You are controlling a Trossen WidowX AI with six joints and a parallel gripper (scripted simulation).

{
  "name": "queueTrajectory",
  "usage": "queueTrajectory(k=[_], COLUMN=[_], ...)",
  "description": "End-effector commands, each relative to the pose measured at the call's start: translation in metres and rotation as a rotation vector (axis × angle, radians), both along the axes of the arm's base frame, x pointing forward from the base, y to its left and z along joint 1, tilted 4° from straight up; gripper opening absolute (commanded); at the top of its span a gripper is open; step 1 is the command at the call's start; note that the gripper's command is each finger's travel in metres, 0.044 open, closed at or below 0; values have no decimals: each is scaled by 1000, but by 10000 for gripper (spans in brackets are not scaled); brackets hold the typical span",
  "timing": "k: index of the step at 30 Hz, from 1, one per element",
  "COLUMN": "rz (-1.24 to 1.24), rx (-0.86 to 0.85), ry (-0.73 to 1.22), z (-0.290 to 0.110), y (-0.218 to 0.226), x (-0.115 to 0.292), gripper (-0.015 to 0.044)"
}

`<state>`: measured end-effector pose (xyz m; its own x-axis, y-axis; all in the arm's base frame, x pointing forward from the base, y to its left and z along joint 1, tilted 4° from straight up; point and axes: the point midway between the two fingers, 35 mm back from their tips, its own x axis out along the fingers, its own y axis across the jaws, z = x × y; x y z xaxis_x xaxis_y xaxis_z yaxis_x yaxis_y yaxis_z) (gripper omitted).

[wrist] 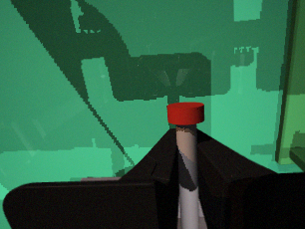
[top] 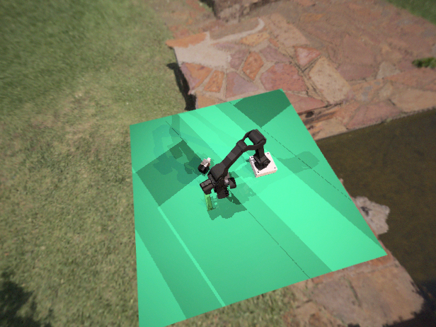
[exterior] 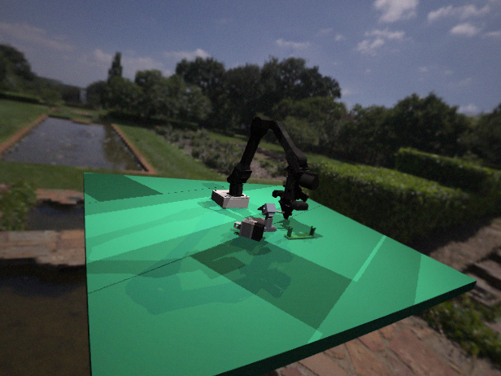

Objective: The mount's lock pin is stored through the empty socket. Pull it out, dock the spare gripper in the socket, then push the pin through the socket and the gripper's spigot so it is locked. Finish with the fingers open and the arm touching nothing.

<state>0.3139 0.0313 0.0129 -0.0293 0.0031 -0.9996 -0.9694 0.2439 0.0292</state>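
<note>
To the left of the fingers in the exterior view lie the dark spare gripper (exterior: 252,228) on the green table (exterior: 171,309) and, nearer them, the grey mount (exterior: 268,212) on its post. The gripper (wrist: 188,149) pinches the pale shaft of the lock pin (wrist: 186,149) between its two black fingers, the pin's red cap standing just past the fingertips. To the right, a small green stand (exterior: 300,233) rests on the table below the fingers.

an outdoor garden: the flat green table (exterior: 171,325) sits among mown grass (top: 71,106), with a long dark pond (exterior: 61,142) behind it, stone paving (top: 283,56) beside it, and clipped hedges (exterior: 407,187) and trees beyond.
</note>
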Motion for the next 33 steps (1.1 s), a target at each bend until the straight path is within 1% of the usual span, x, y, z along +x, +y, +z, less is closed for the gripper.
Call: queueTrajectory(k=[1, 10, 33], rz=[-5, -20, -22], rx=[56, 153, 162], ry=[-10, -35, -35], z=[3, 9, 15], y=[1, 8, 23], x=[1, 3, 9], gripper=[0, 0, 0])
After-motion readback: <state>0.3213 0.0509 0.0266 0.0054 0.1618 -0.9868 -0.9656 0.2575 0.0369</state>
